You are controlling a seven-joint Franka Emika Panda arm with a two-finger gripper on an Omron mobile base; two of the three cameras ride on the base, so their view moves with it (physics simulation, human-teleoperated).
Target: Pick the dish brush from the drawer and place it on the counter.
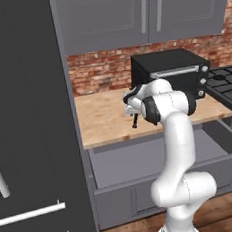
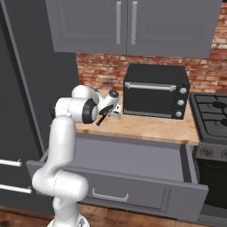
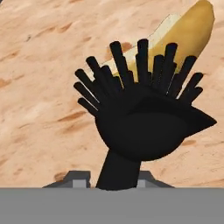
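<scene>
Claw (image 1: 133,117) grips dish brush (image 3: 140,118) above counter (image 1: 103,121), near its front edge.

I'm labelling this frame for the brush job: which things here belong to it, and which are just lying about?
Part of the job:
- dish brush, held in the pincer above the counter
- drawer, pulled open
- counter, where the brush goes

Just lying about:
- toaster oven
- yellow curved object on the counter
- stove
- wall cupboards

black toaster oven (image 2: 155,91) center frame against brick wall (image 2: 99,70); stove top (image 2: 215,116) far right; grey wall cupboards (image 2: 133,24) up top; yellow curved object (image 3: 192,30) upper right, hand view.
</scene>
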